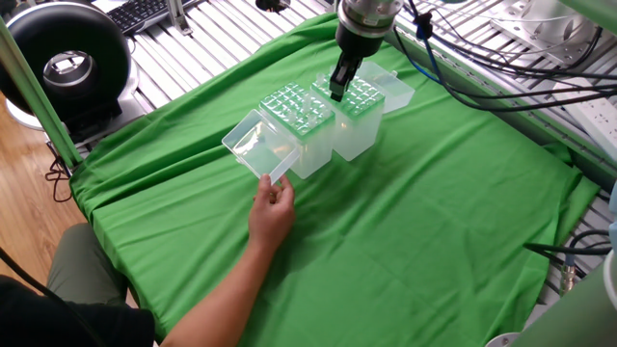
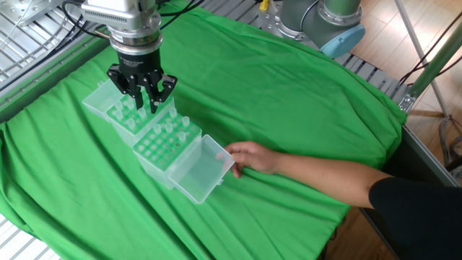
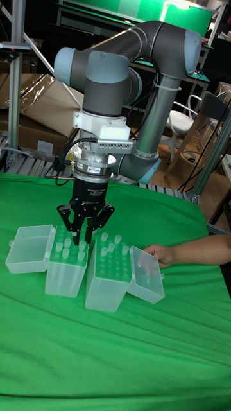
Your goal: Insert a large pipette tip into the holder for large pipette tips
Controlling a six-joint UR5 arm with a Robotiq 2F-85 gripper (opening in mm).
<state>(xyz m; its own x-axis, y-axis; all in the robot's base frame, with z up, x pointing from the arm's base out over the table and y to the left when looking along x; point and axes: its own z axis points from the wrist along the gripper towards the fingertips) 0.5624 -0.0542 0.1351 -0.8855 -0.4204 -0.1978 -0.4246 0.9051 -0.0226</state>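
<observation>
Gripper (image 2: pixel 145 102) hangs vert. over shorter box (image 2: pixel 115 115), can't tell if jaws pinch a tip; large-tip holder (image 2: pixel 160 148) adjoins it, toward person's hand (image 2: pixel 250 157).

1. The arm reaches down from above, wrist vertical, with the pincer (image 3: pixel 83 232) pointing straight down.
2. The pincer's fingers (image 2: pixel 154 94) are drawn close together, tips low; whether they grip anything cannot be told.
3. In the other fixed view the pincer (image 2: pixel 142 100) sits toward ten o'clock.
4. In one fixed view the pincer (image 1: pixel 338 89) hangs near twelve o'clock.
</observation>
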